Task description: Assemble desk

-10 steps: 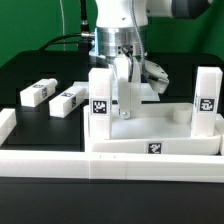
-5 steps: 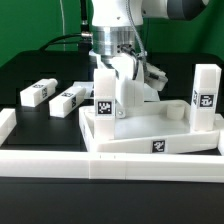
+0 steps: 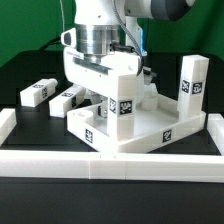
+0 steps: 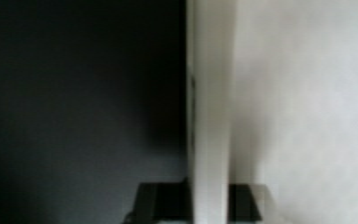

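Over the desk [image 3: 160,137], end effector [image 3: 113,97] (vertical)

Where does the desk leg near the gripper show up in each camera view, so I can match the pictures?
Exterior view: the centre leg stands upright mid-picture in the desk top, tag facing the camera.
Wrist view: the pale vertical strip, close and blurred, is probably the desk top's rim, not that leg.
Shared landmark: the gripper, over the desk top's rim outside; its dark pads flank the strip at the wrist.
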Motion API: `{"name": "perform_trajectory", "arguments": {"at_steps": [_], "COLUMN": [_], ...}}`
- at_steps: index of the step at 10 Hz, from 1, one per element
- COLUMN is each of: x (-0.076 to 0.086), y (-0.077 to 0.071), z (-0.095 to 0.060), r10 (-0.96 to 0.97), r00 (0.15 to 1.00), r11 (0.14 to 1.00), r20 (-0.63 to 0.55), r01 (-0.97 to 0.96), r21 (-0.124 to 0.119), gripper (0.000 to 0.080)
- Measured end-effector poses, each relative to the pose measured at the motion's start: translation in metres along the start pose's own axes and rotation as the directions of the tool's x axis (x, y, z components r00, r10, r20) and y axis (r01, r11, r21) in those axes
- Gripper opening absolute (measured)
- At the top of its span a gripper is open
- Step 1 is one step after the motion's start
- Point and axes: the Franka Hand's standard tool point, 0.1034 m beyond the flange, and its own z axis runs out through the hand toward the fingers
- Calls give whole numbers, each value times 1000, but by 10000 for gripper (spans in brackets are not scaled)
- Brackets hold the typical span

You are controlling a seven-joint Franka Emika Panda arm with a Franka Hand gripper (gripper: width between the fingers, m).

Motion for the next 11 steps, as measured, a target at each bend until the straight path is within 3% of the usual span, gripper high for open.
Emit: {"name": "perform_trajectory", "arguments": {"at_steps": [5, 6, 8, 11], "x": [1, 1, 2, 8], "y": [1, -2, -27, -32], "z": [0, 0, 0, 0], "r10": [-273, -334, -525, -655], "r00": [962, 942, 851, 756], "r11": [962, 942, 851, 756], "r20": [0, -1, -13, -18], "r01": [273, 334, 525, 654], "r21": [-5, -7, -15, -23], "gripper": [60, 60, 60, 60]}}
